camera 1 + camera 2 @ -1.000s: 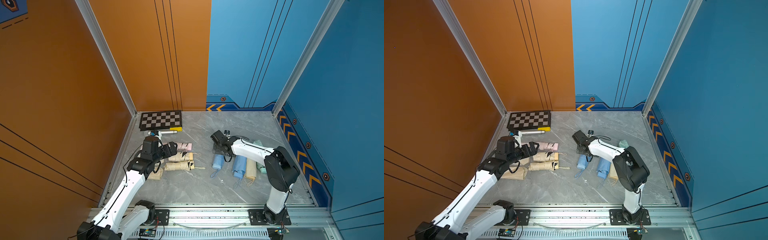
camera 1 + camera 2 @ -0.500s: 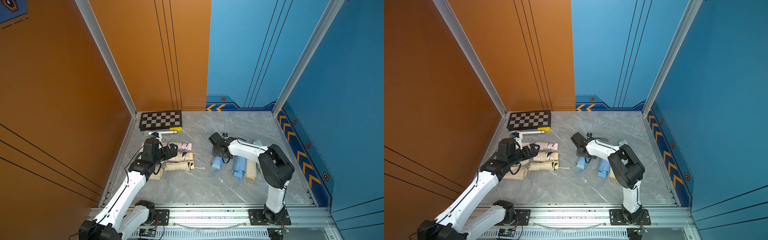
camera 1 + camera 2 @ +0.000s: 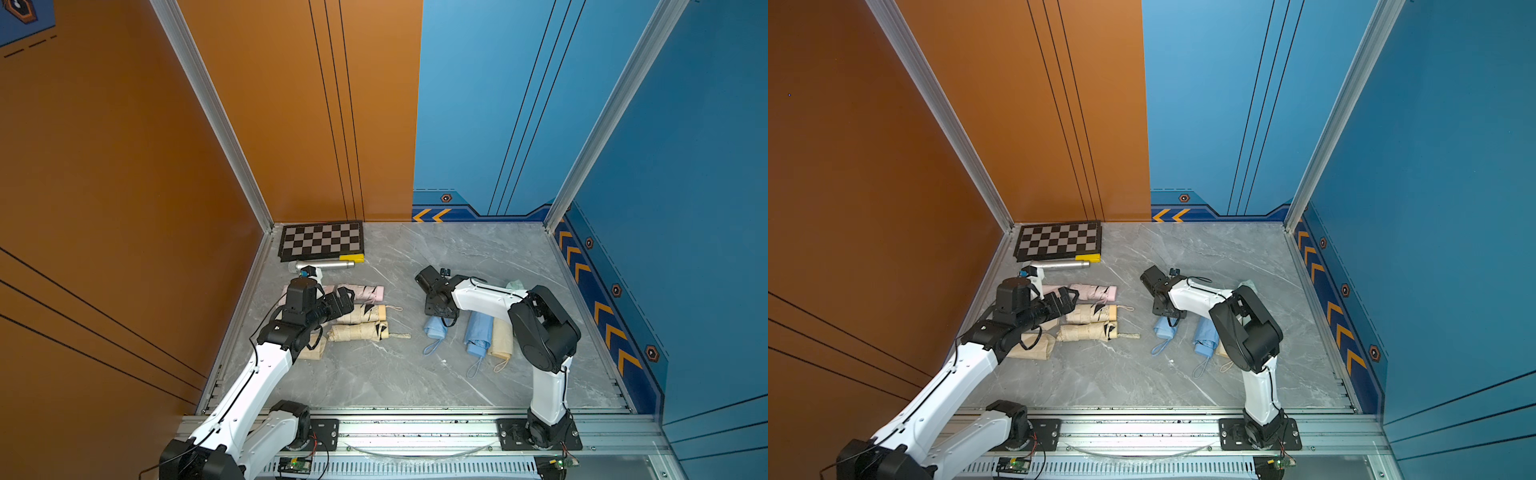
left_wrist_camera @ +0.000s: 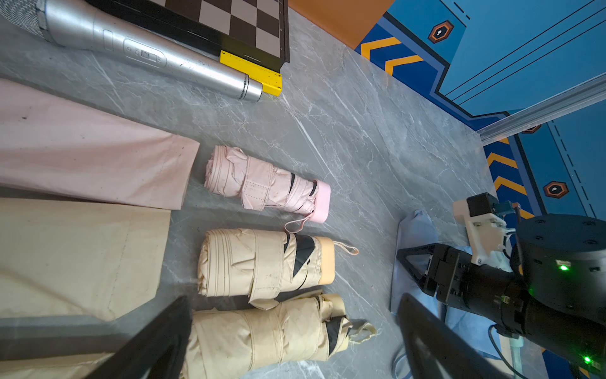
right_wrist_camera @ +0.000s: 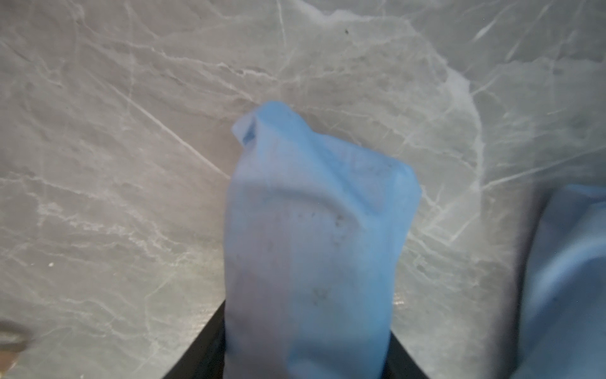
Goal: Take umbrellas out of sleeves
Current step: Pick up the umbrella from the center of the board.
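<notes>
— Counting from the left of the frame, how many of each?

— Three flat, empty sleeves first: a pink sleeve (image 4: 98, 154), a cream sleeve (image 4: 75, 256) below it, and a lowest cream sleeve (image 3: 312, 354), partly under the left arm. Just right of them are three bare umbrellas in a column: a pink umbrella (image 3: 365, 292), an upper cream umbrella (image 3: 363, 313) and a lower cream umbrella (image 3: 359, 332). Right of centre, four are still covered. There's a light blue sleeve (image 3: 435, 330), a second light blue sleeve (image 3: 478, 334) and a filled cream sleeve (image 3: 500, 338). The fourth is a mint sleeve (image 3: 515, 284), mostly hidden behind the right arm.

— Which way do they lie?

— The bare three run left to right across the frame, handles and wrist cords at their right ends. The two blue ones and the filled cream one run up and down the frame, cords trailing toward the bottom edge. I can't tell with the mint one.

— And the claws?

— The left claw (image 3: 347, 301) hangs over the cream umbrellas, fingers wide apart, holding nothing. The right claw (image 3: 441, 313) sits at the upper end of the light blue sleeve, fingers closing in on both sides of the fabric, not yet clamped on it.

— The room?

— It's a grey marble-look desk (image 3: 395, 382) with white veins. A checkerboard (image 3: 322, 241) fills its upper left corner, with a yellow block (image 3: 352, 257) and a silver cylinder (image 3: 324, 264) just below. There's an orange wall (image 3: 124, 166) at the left and a blue wall (image 3: 685, 166) at the right, with orange chevrons along its foot. A metal rail (image 3: 415, 428) runs along the bottom.
</notes>
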### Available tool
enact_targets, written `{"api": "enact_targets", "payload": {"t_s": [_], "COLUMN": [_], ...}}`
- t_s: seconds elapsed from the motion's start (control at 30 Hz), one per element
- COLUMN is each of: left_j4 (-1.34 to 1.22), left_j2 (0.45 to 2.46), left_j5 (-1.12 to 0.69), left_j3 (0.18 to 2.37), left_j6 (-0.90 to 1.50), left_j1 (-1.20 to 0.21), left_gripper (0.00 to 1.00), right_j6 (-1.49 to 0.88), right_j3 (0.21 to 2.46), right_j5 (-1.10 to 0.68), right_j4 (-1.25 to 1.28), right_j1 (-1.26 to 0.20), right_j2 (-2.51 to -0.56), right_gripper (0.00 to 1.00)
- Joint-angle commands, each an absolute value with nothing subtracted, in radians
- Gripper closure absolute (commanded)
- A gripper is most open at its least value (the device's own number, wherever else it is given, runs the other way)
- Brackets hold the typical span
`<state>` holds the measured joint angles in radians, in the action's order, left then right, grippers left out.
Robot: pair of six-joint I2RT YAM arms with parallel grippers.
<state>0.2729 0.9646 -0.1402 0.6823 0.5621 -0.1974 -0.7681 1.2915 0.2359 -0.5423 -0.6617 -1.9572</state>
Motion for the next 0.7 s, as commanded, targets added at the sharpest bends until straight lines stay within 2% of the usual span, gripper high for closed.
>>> {"api": "enact_targets", "payload": {"t_s": [0.0, 0.23, 0.37, 0.47, 0.67], "left_j4": [0.238, 0.222, 0.24, 0.26, 0.282], "left_j2": [0.971, 0.991, 0.987, 0.985, 0.974], "left_j5": [-0.184, -0.246, -0.255, -0.263, -0.325], "left_j3": [0.668, 0.681, 0.688, 0.687, 0.67], "left_j6": [0.569, 0.568, 0.567, 0.587, 0.623], "left_j1": [-0.187, -0.17, -0.149, -0.12, -0.058], "left_gripper": [0.02, 0.0, 0.01, 0.02, 0.08], "right_j6": [-0.645, -0.29, -0.107, 0.045, 0.307], "right_j3": [1.323, 1.38, 1.395, 1.367, 1.292], "right_j5": [0.2, 0.058, -0.061, -0.139, -0.145], "right_j4": [-0.535, -0.496, -0.49, -0.47, -0.463], "right_j1": [-0.659, -0.628, -0.644, -0.694, -0.853], "right_j2": [-1.97, -1.941, -1.881, -1.813, -1.723], "right_gripper": [0.52, 0.64, 0.64, 0.64, 0.64]}}
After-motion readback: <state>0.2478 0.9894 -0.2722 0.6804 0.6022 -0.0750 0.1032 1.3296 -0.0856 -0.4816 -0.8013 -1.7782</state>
